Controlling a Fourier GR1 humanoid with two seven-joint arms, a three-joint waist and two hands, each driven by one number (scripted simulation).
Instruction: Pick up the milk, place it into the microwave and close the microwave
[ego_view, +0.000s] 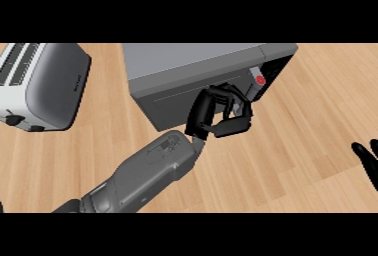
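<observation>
Light wood-plank desk (295, 165) carries a microwave (196, 75) and toaster (44, 85), left hand (218, 112) clenched against the microwave door, right hand (367, 162) relaxed at the edge.

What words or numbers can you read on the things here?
None can be read.
Toaster: a small dark mark on its side, too small to read.
Microwave: a red round button, no letters visible on it.
Left hand and right hand: no writing.
</observation>
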